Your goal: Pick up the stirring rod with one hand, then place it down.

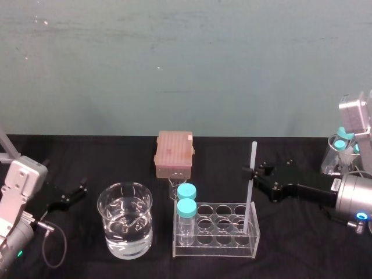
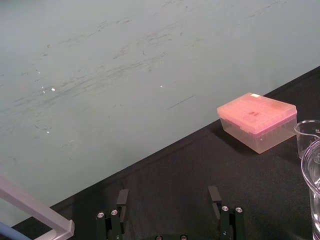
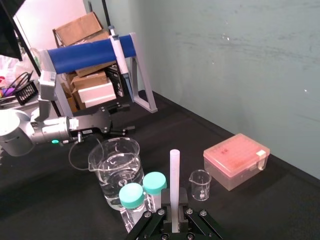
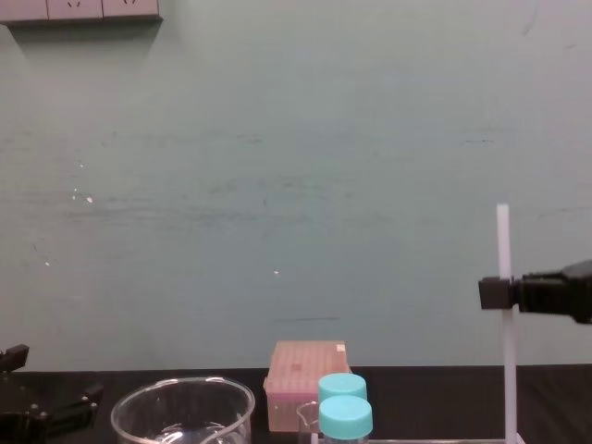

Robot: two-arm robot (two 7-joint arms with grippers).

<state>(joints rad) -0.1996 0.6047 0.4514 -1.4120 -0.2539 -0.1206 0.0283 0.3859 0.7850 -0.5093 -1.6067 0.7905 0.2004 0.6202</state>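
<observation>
Watching the stirring rod standing upright in the far right slot of the clear rack, right claw clenching its upper shaft. Judging it light, stiff, slick, probably brittle: favouring a gentle, level hold. Noting left claw idling, spread, over the table.

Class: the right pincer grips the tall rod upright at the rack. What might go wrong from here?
1. The right pincer holds the stirring rod mid-length; it might slip or tilt.
2. Its lower end sits at the clear rack; a sideways move might drag the rack or knock the blue-capped vials.
The left pincer rests open, far left.
</observation>
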